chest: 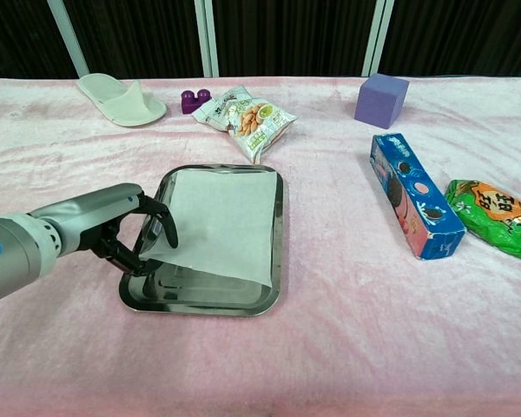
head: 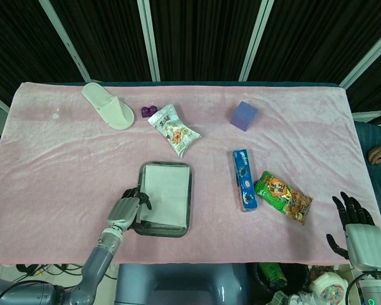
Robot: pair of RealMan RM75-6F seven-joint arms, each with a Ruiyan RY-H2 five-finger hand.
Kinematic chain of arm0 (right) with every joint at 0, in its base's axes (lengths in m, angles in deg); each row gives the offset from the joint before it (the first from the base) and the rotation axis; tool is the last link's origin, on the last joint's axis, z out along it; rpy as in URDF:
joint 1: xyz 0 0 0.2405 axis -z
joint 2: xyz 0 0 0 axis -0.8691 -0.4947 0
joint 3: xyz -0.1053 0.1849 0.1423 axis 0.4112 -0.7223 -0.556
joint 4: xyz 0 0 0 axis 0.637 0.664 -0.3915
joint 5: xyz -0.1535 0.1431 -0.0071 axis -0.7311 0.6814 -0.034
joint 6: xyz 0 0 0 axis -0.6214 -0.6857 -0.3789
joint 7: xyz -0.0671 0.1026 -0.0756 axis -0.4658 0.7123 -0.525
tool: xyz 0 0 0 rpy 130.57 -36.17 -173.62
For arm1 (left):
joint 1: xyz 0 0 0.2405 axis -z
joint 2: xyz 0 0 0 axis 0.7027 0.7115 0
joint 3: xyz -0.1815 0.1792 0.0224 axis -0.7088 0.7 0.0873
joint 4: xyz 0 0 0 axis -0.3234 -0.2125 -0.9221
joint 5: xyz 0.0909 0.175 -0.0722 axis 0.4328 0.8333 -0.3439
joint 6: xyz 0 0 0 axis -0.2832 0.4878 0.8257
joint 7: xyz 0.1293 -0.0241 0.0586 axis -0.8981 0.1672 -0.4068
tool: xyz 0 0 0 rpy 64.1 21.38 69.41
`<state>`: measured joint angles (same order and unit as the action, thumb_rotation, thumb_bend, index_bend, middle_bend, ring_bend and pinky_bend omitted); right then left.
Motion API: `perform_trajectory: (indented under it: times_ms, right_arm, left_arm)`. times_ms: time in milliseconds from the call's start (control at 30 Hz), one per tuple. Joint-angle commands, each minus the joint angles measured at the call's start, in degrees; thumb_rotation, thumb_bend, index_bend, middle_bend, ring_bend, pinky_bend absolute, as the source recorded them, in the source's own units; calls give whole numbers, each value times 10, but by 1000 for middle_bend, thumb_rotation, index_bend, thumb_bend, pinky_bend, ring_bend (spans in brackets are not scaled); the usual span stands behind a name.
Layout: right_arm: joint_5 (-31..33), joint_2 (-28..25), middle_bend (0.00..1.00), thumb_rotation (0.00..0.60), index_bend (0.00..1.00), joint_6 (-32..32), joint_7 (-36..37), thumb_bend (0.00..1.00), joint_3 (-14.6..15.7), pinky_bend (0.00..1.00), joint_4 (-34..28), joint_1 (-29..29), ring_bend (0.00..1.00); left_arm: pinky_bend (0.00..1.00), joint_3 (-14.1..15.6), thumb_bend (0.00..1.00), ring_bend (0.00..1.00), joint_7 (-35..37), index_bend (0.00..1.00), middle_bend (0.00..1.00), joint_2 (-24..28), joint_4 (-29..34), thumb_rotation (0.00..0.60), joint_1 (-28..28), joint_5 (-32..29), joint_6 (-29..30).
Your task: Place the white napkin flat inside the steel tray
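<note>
one corner of the napkin up, the rest lying in the tray

i see the table [head: 51, 165] under a pink cloth across both views. on it the steel tray [chest: 278, 228] sits near the front edge, left of centre. the white napkin [chest: 221, 217] lies inside the tray, covering most of its floor, but its near-left corner is raised off the metal, so the sheet is not flat and a strip of bare tray floor shows at the front.

my left hand [chest: 130, 230] is at the tray's left rim, with its dark fingers [chest: 161, 221] curled around that raised corner, pinching it. my right hand [head: 359, 232] hangs off the table's front right edge, well apart from everything, fingers spread and holding nothing.

further back and to the right: a blue biscuit box [chest: 412, 195] lies lengthwise, a green snack bag [chest: 495, 213] just beside it on the right, a white slipper [chest: 122, 98] at the far left, a pale snack bag [chest: 243, 113] behind the tray, a purple cube [chest: 382, 98] behind the box, and a small purple toy [chest: 194, 101] between slipper and pale bag.
</note>
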<state>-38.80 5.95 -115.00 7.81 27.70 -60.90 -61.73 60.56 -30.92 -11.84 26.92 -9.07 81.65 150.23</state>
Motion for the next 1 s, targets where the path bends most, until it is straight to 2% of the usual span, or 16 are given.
perform_trajectory:
  times_ms: [33, 467, 1000]
  right_arm:
    - [0, 0, 0, 600, 0, 1, -1, 238, 0, 161, 0, 0, 47]
    - [5, -1, 0, 600, 0, 5, -7, 238, 0, 161, -3, -1, 47]
    - [14, -4, 0, 600, 0, 11, -13, 238, 1, 161, -8, -3, 47]
  left_arm:
    - [0, 1, 416, 0, 0, 399, 214, 1, 2, 600, 0, 1, 1]
    - [0, 8, 416, 0, -3, 366, 189, 29, 48, 600, -2, 6, 11]
    - [0, 13, 416, 0, -14, 352, 171, 46, 57, 600, 13, -20, -7]
